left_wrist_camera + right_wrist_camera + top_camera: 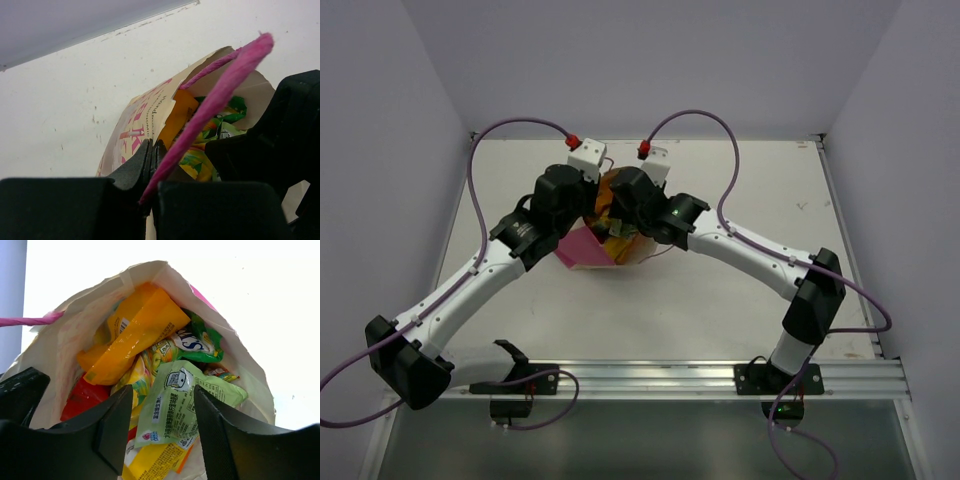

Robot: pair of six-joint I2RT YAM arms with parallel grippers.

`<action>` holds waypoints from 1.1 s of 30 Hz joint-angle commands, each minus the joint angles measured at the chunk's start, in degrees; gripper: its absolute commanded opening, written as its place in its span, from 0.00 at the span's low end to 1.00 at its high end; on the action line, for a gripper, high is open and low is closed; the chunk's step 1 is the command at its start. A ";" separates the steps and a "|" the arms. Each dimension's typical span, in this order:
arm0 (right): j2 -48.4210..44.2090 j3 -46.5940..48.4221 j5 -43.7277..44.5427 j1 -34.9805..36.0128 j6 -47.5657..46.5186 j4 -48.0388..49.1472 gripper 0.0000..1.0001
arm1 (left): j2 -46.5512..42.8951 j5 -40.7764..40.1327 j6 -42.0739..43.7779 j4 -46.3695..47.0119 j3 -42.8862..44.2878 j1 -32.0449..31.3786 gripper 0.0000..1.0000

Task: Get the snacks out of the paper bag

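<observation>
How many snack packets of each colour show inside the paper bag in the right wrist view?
Orange packet: 1
Pale green packet: 1
Dark green packet: 1
Red packet: 1
Yellow packets: 2
Total: 6 visible in the paper bag; more may be hidden.

The paper bag [60,340] is thin tan paper, matt and a bit crumpled, with a torn edge. Inside the bag, the snacks [140,330] are shiny, crinkly plastic packets. The bag's pink handle [220,95] is rough twisted cord. At the bag's mouth, the right gripper [162,392] has dull black plastic fingers [115,430]. Under the bag, the table [770,200] is matt white and scuffed.
</observation>
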 commanded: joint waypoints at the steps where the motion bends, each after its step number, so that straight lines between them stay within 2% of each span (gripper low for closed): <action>1: 1.69 2.11 3.10 -0.12 2.59 0.90 0.53 | -1.22 -0.59 -2.47 4.83 -0.18 -0.53 0.00; 5: 2.93 1.41 3.02 -0.12 3.48 0.37 0.46 | -1.31 -0.24 -2.74 4.92 -0.09 -0.53 0.00; 8: 2.84 1.58 3.37 -0.12 3.30 0.37 0.35 | -1.31 -0.32 -2.74 4.83 -0.27 -0.62 0.00; 9: 2.67 1.75 3.54 -0.12 2.95 0.37 0.27 | -1.31 -0.41 -2.74 4.83 -0.35 -0.62 0.00; 11: 2.14 1.67 3.90 -0.12 2.42 0.28 0.17 | -1.49 -0.59 -2.83 4.83 -0.62 -0.62 0.00; 12: 1.79 1.49 3.90 -0.12 2.07 0.37 0.07 | -1.57 -0.76 -2.83 4.83 -0.71 -0.62 0.00; 14: -0.58 0.01 3.90 -0.12 1.72 0.54 0.00 | -1.75 -1.46 -2.83 4.74 -0.79 -0.62 0.00; 24: -19.82 -11.77 1.17 -0.38 -5.57 6.52 0.00 | -2.19 -3.84 -2.21 4.74 -1.67 -0.53 0.00; 26: -22.55 -13.79 -1.19 -1.08 -9.43 9.58 0.00 | -2.28 -4.01 -2.21 4.65 -1.85 -0.62 0.00; 30: -21.25 -13.18 -5.76 -1.96 -13.39 11.61 0.00 | -2.72 -3.23 -2.47 4.83 -2.29 -0.62 0.00; 33: -17.91 -13.45 -13.40 -1.96 -14.10 16.53 0.00 | -3.07 -2.96 -2.91 5.18 -2.73 -0.62 0.00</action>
